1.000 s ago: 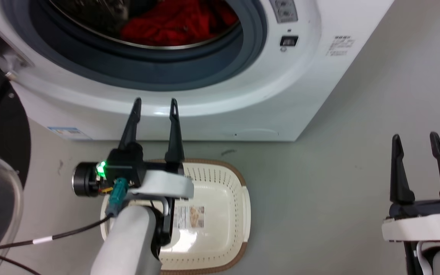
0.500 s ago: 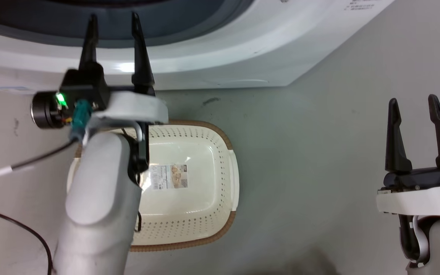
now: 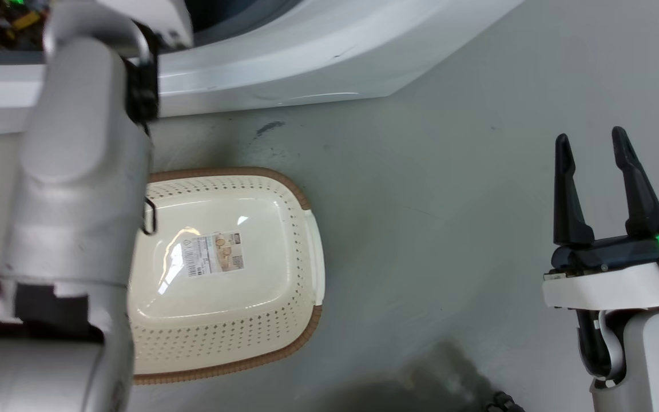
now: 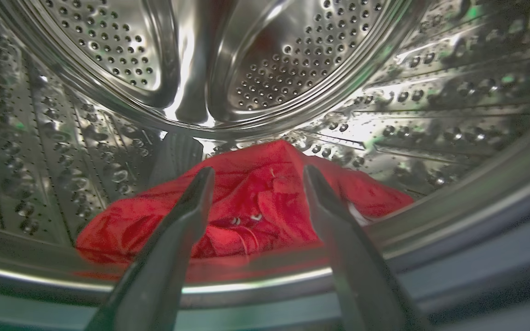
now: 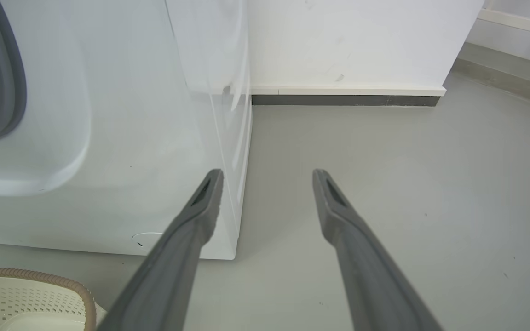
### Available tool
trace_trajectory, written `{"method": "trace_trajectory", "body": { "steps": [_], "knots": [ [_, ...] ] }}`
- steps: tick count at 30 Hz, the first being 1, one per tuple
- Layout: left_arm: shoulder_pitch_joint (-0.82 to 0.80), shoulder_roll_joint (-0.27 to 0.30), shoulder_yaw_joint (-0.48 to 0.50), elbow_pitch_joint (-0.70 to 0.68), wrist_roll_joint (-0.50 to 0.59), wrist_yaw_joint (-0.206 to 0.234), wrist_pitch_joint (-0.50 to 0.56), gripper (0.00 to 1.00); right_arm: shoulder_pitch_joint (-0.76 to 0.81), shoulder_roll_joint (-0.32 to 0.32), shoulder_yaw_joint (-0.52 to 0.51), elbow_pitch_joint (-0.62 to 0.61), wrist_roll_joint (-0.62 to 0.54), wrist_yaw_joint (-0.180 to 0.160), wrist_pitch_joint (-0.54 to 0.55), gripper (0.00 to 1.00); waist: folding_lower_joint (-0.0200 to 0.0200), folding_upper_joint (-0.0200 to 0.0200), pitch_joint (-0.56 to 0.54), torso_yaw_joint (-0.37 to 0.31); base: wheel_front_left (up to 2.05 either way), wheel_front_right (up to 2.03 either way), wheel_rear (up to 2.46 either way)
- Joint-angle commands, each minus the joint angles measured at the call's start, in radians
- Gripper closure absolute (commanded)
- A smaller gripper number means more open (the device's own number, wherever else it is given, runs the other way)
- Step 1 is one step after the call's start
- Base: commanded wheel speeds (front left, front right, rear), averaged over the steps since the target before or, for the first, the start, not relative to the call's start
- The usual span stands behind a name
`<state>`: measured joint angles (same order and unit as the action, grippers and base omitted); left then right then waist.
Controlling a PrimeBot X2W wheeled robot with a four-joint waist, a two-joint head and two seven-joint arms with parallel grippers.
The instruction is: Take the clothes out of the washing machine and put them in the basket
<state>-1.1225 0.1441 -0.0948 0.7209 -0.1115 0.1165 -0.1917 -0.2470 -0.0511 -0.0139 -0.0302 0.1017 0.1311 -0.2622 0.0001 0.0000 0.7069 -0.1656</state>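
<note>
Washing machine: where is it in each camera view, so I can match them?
Head view: the washing machine runs along the top edge, above the basket.
Left wrist view: its steel drum, holding the clothes, lies ahead of the left gripper.
Right wrist view: its white body takes the left side, beside the right gripper.
Shared landmark: the basket's brown rim, head and right wrist views.

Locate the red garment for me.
In the left wrist view, the red garment lies low in the drum, centred just beyond the open left gripper.
</note>
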Motion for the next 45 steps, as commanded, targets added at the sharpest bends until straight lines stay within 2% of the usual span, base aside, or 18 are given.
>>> {"method": "trace_trajectory", "body": {
  "steps": [1,7,15,24,33,34,35,40,45],
  "knots": [
    [-0.027,0.013,0.003,0.018,-0.003,-0.002,0.009,0.00,-0.017,0.001,0.006,0.004,0.009,-0.001,-0.004,0.00,-0.0001,0.0000,0.010,-0.016,0.00,0.00,0.00],
    [-0.195,0.064,-0.009,0.159,0.006,-0.030,0.105,0.00,-0.029,0.001,0.036,0.023,0.044,-0.001,-0.004,0.00,-0.0001,0.0000,0.024,-0.063,0.00,0.00,0.00],
    [-0.340,0.131,-0.002,0.306,-0.014,-0.055,0.303,0.00,-0.047,0.001,0.072,0.045,0.085,-0.001,-0.004,0.00,-0.0001,0.0000,0.052,-0.125,0.00,0.00,0.00],
    [-0.417,0.201,-0.013,0.387,-0.009,-0.039,0.542,0.00,-0.064,0.001,0.101,0.062,0.128,-0.001,-0.004,0.00,-0.0001,0.0000,0.089,-0.183,0.00,0.00,0.00],
    [-0.434,0.231,-0.028,0.378,-0.009,-0.002,0.737,0.00,-0.071,0.001,0.140,0.073,0.168,-0.001,-0.004,0.00,-0.0001,0.0000,0.121,-0.211,0.00,0.00,0.00],
    [-0.429,0.232,-0.031,0.372,-0.007,0.001,0.748,0.41,-0.072,0.001,0.141,0.074,0.170,-0.001,-0.004,0.00,-0.0001,0.0000,0.122,-0.212,0.00,0.00,0.00],
    [-0.425,0.231,-0.031,0.360,-0.009,0.007,0.751,1.00,-0.074,0.001,0.144,0.076,0.172,-0.001,-0.004,0.00,-0.0001,0.0000,0.123,-0.213,0.00,0.00,0.00],
    [-0.386,0.229,-0.031,0.283,-0.014,0.032,0.700,1.00,-0.086,0.001,0.148,0.084,0.180,-0.001,-0.004,0.00,-0.0001,0.0000,0.115,-0.213,0.00,0.00,0.00],
    [-0.313,0.227,-0.029,0.200,-0.023,0.039,0.563,1.00,-0.076,0.001,0.140,0.090,0.171,-0.001,-0.004,0.00,-0.0001,0.0000,0.069,-0.200,0.00,0.00,0.00]
  ]
}}
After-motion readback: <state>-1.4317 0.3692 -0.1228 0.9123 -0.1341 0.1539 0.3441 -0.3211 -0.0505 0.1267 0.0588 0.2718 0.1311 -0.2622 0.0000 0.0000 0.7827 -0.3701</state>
